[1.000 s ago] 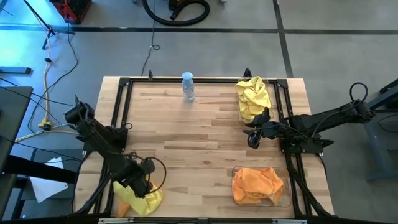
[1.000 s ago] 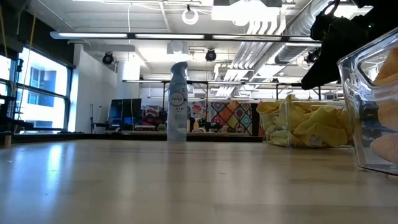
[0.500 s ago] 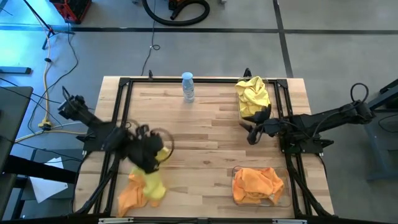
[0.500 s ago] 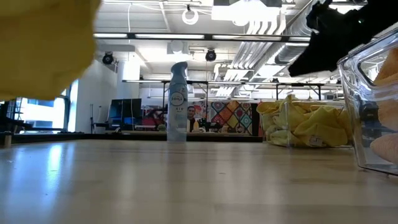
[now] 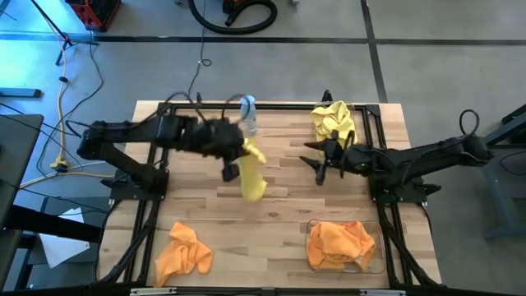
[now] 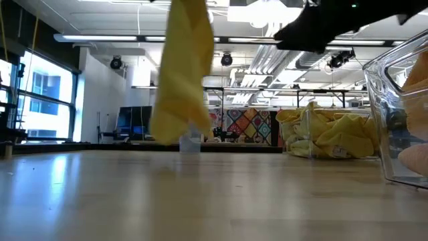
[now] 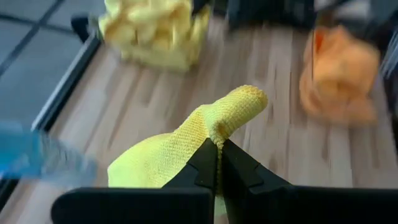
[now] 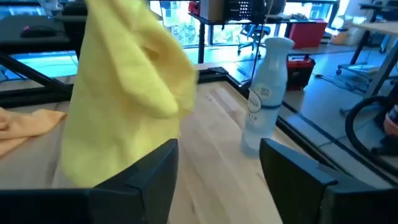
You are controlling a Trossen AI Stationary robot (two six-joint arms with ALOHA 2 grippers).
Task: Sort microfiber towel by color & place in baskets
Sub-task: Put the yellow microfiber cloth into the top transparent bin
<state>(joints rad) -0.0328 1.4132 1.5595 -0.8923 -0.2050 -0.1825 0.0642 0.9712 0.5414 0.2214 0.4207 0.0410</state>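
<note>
The left gripper was clamped tight on a yellow towel, which hung clear above the table around the middle, just toward 6 o'clock from the spray bottle. The right gripper sat at 3 o'clock from it, fingers spread apart and holding nothing. An orange towel lay loose at 7 o'clock. The yellow basket was at 1 o'clock, the orange basket at 5 o'clock, both filled.

Bare table lies between the hanging yellow towel and the right gripper; spray bottle stands just behind.
</note>
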